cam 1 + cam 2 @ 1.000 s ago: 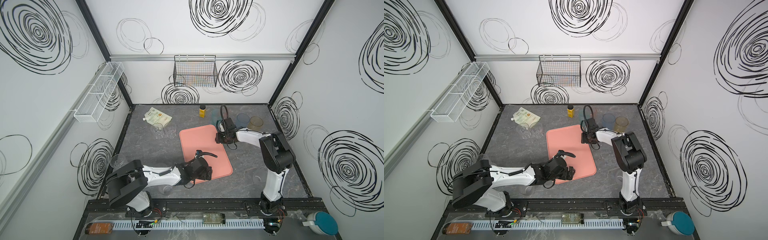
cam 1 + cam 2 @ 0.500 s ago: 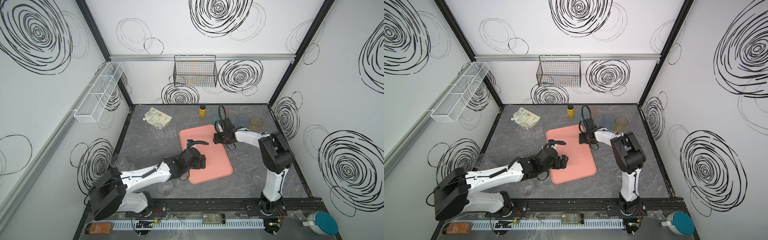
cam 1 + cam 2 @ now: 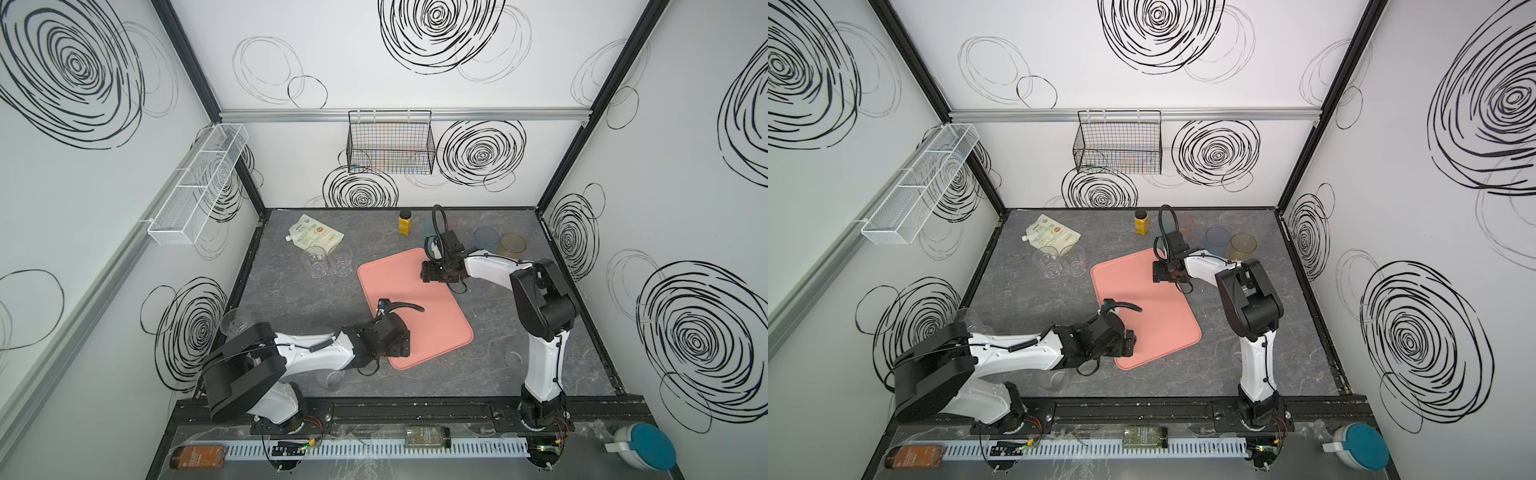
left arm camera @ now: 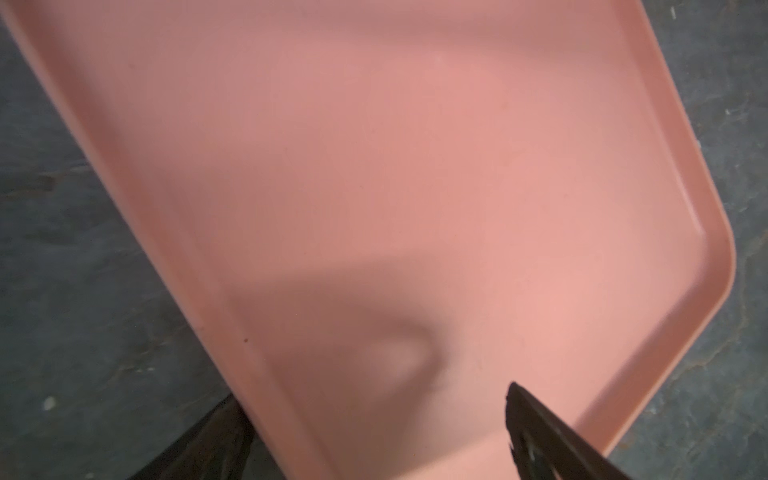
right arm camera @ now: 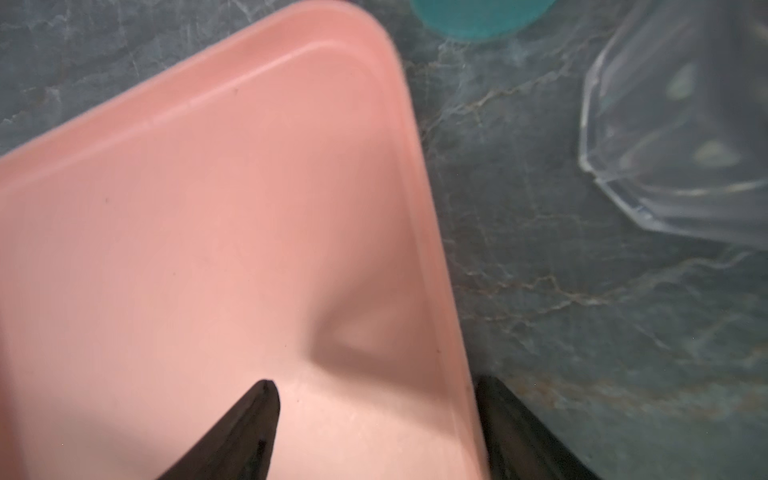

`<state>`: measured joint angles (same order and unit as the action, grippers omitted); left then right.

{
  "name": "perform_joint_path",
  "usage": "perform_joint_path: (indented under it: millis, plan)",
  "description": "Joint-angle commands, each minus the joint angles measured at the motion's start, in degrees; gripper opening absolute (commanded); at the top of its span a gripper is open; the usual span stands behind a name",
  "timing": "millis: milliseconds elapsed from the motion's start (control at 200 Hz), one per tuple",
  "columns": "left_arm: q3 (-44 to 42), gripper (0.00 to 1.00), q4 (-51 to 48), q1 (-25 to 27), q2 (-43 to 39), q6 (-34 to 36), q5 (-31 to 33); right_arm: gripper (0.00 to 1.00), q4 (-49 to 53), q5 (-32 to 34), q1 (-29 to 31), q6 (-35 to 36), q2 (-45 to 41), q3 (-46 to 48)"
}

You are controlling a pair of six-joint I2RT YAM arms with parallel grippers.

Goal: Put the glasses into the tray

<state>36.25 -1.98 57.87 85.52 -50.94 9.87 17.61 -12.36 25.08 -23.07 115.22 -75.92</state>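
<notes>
The salmon-pink tray (image 3: 428,299) (image 3: 1154,303) lies mid-table with nothing in it. My left gripper (image 3: 402,345) (image 4: 372,392) is open at its near-left edge, one finger inside the rim (image 4: 266,374) and one outside. My right gripper (image 3: 430,272) (image 5: 376,382) is open astride the far-right rim (image 5: 436,291). Two clear glasses (image 3: 314,262) (image 3: 340,259) stand left of the tray. Blue (image 3: 486,237) and orange (image 3: 512,245) glasses stand at the back right. In the right wrist view, a clear glass (image 5: 673,137) and a teal one (image 5: 478,16) are near that corner.
A yellow bottle (image 3: 405,222) and a white pouch (image 3: 316,235) sit near the back wall. More clear glasses stand at the near left (image 3: 235,322), under my left arm (image 3: 330,378) and by my right arm's base (image 3: 513,359). Wire baskets (image 3: 390,145) (image 3: 199,187) hang on the walls.
My right gripper's jaws have opened wider over the tray's far-right rim. My left arm swung out leftward and came back to the tray's near-left edge, jaws staying open.
</notes>
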Motion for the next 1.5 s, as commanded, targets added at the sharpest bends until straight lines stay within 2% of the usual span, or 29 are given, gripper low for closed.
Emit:
perform_joint_path:
  millis: [0, 185, 415, 545, 700, 790, 921, 1061, 1216, 1341, 1491]
  plan:
    - [5.86, 0.96, 9.89, 3.88, 5.96, -2.96, -7.18, 0.78, 4.05, -2.64, 1.68, 0.51, 2.54, -2.08]
    - [14.52, 0.96, 13.37, 6.62, 14.28, -2.64, -8.37, 0.78, 5.33, -1.29, 2.80, 2.18, 2.97, -3.11]
    - [21.50, 0.96, 14.54, 4.50, 19.35, -0.78, -8.94, 0.78, 8.66, 0.80, 2.64, 4.50, 3.97, -8.26]
    - [21.87, 0.96, 10.91, 4.18, 15.57, 2.28, -7.24, 0.79, 9.74, 3.62, 2.69, 4.53, 0.65, -8.66]
    - [15.48, 0.96, 7.50, 4.03, 6.78, 4.81, -5.50, 0.80, 9.16, 8.18, 2.36, 3.22, -5.70, -4.63]
    - [12.47, 0.96, 5.78, 2.95, 1.75, 6.01, -5.02, 0.80, 7.92, 8.70, 1.54, 1.65, -10.44, -0.96]
    - [10.70, 0.96, 2.93, -1.95, -4.04, 8.36, -4.73, 0.80, 8.39, 10.67, 0.16, -1.16, -18.64, 4.76]
    - [10.57, 0.96, 1.58, -12.83, -5.78, 11.57, -3.59, 0.81, 9.20, 9.01, -6.33, -4.01, -27.81, 12.82]
    - [12.00, 0.96, 2.64, -22.06, -0.84, 11.33, -1.26, 0.83, 7.37, 7.91, -15.20, -6.17, -35.99, 21.21]
    - [14.44, 0.96, 5.50, -25.24, 5.59, 10.25, -2.48, 0.84, 2.43, 2.22, -22.30, -9.41, -39.17, 28.03]
    - [18.12, 0.96, 6.41, -26.84, 11.77, 10.86, -5.00, 0.84, -3.26, -4.03, -26.71, -11.42, -38.01, 33.22]
